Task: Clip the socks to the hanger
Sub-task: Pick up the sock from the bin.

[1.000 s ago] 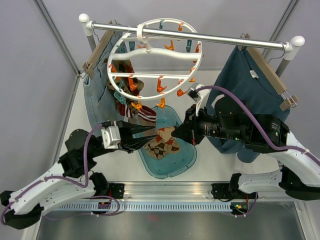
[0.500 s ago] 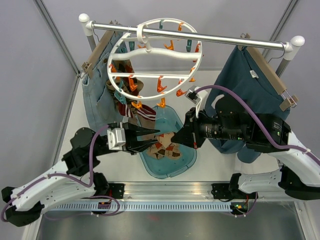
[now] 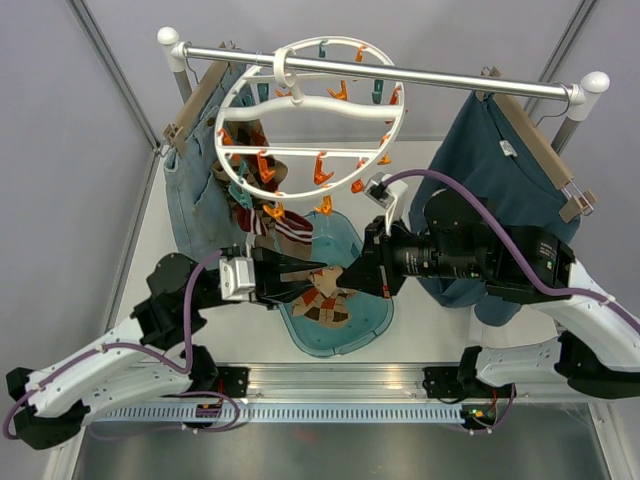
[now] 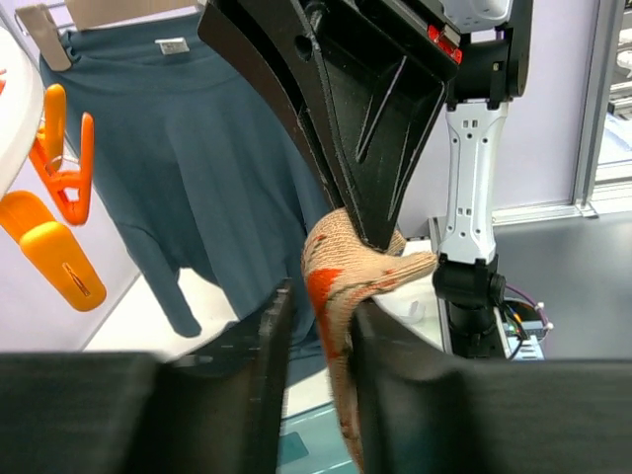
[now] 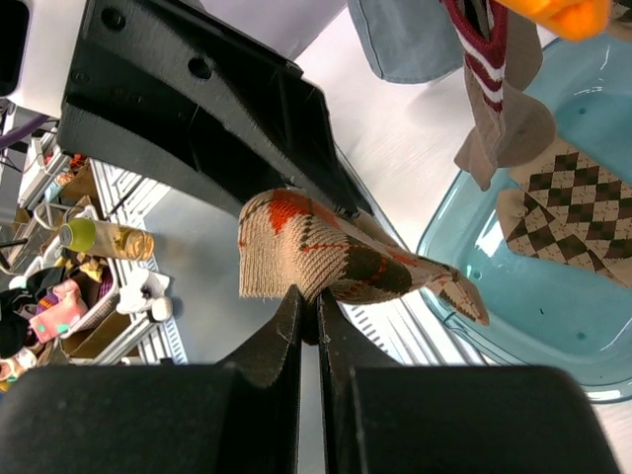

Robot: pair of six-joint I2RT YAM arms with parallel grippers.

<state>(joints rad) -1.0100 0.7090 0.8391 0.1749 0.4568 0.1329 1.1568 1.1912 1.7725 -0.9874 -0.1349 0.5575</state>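
Argyle sock (image 5: 326, 252) is held in air above teal tray (image 3: 368, 320), over its middle. L gripper (image 3: 322, 268) comes in from tray's left side, fingers closing on sock. R gripper (image 3: 347, 274) comes from tray's right side, fingers pinched tight on same sock. Loose socks (image 3: 322, 306) lie in tray. Ring hanger (image 3: 310, 120) hangs on rail (image 3: 450, 80) behind tray. Clipped socks (image 3: 250, 205) hang at its left rim.

Left arm (image 3: 100, 360) extended from base toward centre, wrist held level, left gripper (image 3: 320, 268) pointed rightward. Right arm (image 3: 600, 320) folded inward, right gripper (image 3: 348, 274) pointed leftward. Both grippers positioned nearly tip to tip. Right fingers (image 5: 281, 346) pressed together on sock (image 5: 326, 252) edge. Left fingers (image 4: 267, 365) set narrowly apart, sock loose between.
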